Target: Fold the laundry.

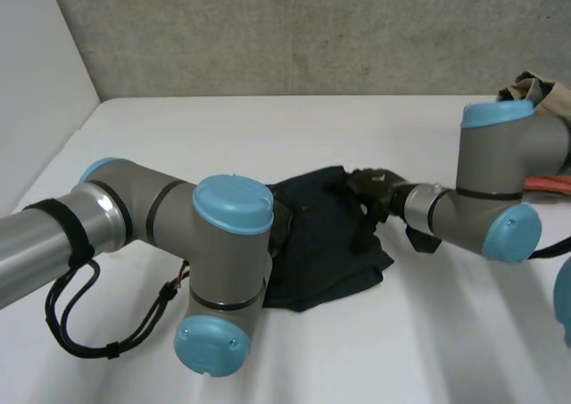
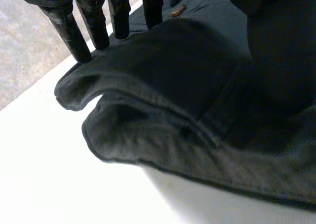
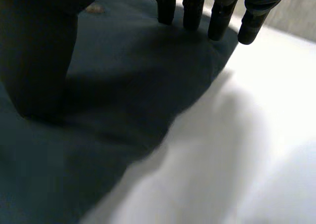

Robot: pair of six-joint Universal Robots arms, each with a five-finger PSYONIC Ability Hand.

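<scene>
The dark garment (image 1: 326, 252) lies on the white bench (image 1: 268, 127) between the two arms, rumpled rather than squared. I'd judge the folding barely begun. One hemmed edge is doubled over on itself just under the fingertips of the left robot hand (image 2: 66, 28), but the outline is lopsided and nothing looks like a finished fold, so most of the work is left.

The left robot hand has its fingers straight, tips resting on the top of that doubled edge, with nothing curled round the cloth. The right robot hand (image 3: 193, 9) is the same: straight fingers set down near the garment's rounded border, with bare bench just past them (its thumb, I think, is the dark mass beside them).

I can read no brand or writing. There's a small tan fleck (image 2: 177, 10) on the cloth beyond the left fingers, too small to tell what it is.
</scene>
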